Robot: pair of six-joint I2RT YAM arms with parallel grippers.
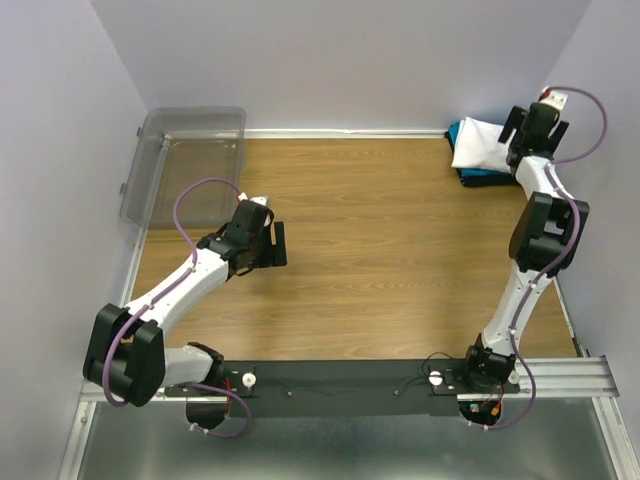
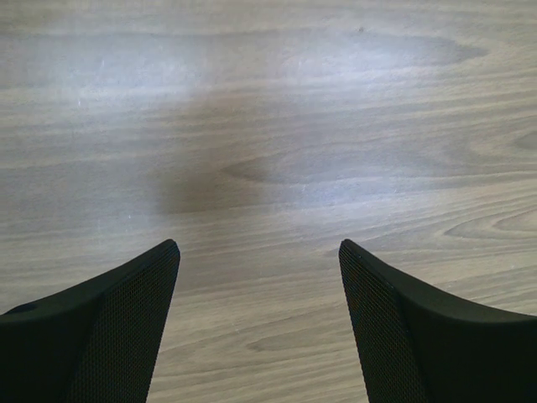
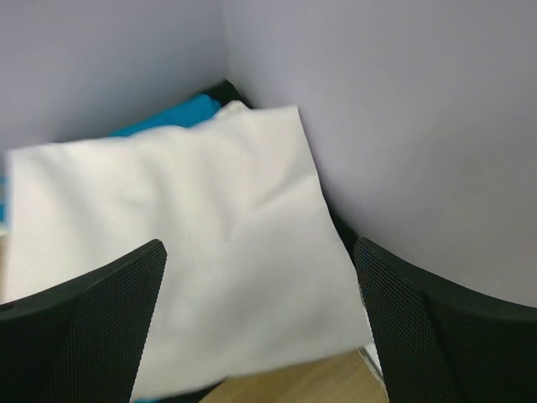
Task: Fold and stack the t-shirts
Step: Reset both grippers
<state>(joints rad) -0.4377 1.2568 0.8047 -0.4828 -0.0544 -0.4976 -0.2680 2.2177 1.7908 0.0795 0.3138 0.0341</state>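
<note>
We count three stacked in the far right corner: one white t-shirt [image 1: 482, 145] atop one blue t-shirt [image 1: 458, 131] and one black t-shirt [image 3: 224, 87]. Our left gripper [image 2: 258, 248] and right gripper [image 3: 258, 243] both gape empty.

The white shirt [image 1: 480, 143] lies folded into a smooth, flat rectangle on top of a stack in the far right corner of the table [image 1: 380, 250]. The bright blue shirt [image 1: 461, 131] lies under it, showing at the left and near edges. A dark sliver of the black shirt [image 3: 223, 87] peeks out at the back.
</note>
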